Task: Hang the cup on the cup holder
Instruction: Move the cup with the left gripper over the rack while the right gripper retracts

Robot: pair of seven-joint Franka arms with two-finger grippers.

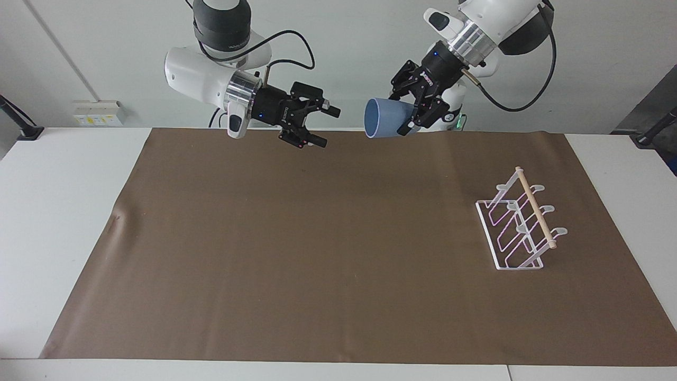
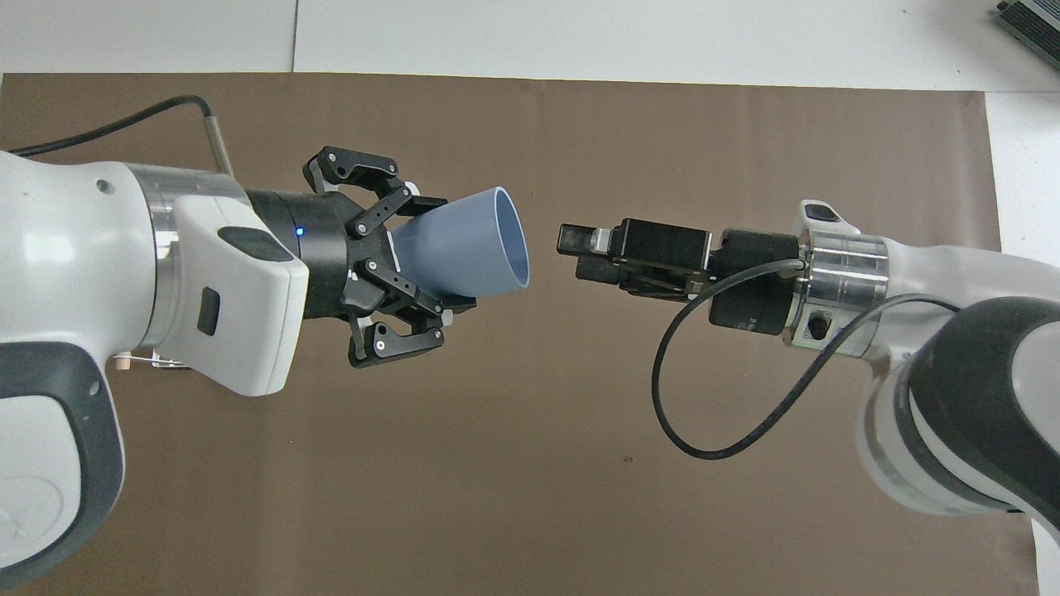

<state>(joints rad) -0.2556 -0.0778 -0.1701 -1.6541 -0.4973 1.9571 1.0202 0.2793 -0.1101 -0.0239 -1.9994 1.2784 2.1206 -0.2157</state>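
Note:
The light blue cup (image 1: 385,117) (image 2: 468,252) hangs on its side in the air over the middle of the mat. My left gripper (image 1: 410,114) (image 2: 431,255) is shut on its narrow base, and the cup's mouth faces my right gripper. My right gripper (image 1: 328,127) (image 2: 573,252) is open and holds nothing, a short gap away from the cup's rim. The white wire cup holder (image 1: 521,227) with its wooden dowel stands on the mat toward the left arm's end of the table. In the overhead view the holder is hidden.
A brown mat (image 1: 317,254) (image 2: 580,497) covers most of the white table (image 1: 63,211). A black cable (image 2: 704,397) loops below my right wrist. At the wall, a socket strip (image 1: 98,114) sits toward the right arm's end.

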